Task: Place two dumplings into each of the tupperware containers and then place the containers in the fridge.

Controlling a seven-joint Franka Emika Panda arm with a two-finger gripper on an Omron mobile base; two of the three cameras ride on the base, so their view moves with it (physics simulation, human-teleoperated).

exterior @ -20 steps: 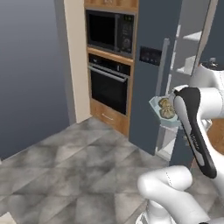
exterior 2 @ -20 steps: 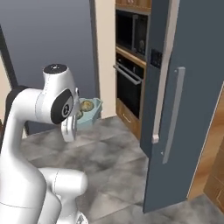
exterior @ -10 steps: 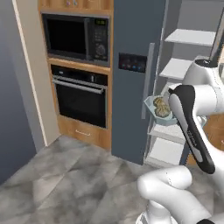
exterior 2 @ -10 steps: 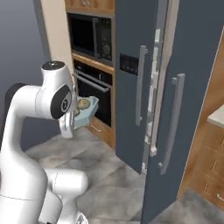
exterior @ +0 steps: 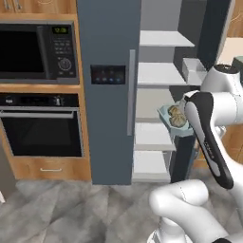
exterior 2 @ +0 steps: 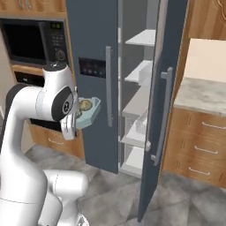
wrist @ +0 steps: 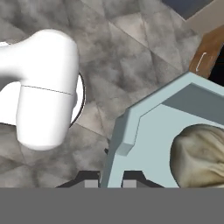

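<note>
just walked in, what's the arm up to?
The arm is carrying a container with dumplings in it, held up in front of the fridge. The pincer is clamped on the container's rim, one finger on each side of the wall. One fridge door is open, showing white shelves; no container sits on any of them. The carried one is not yet on a shelf.

Even, soft, perhaps slightly blurry light
</note>
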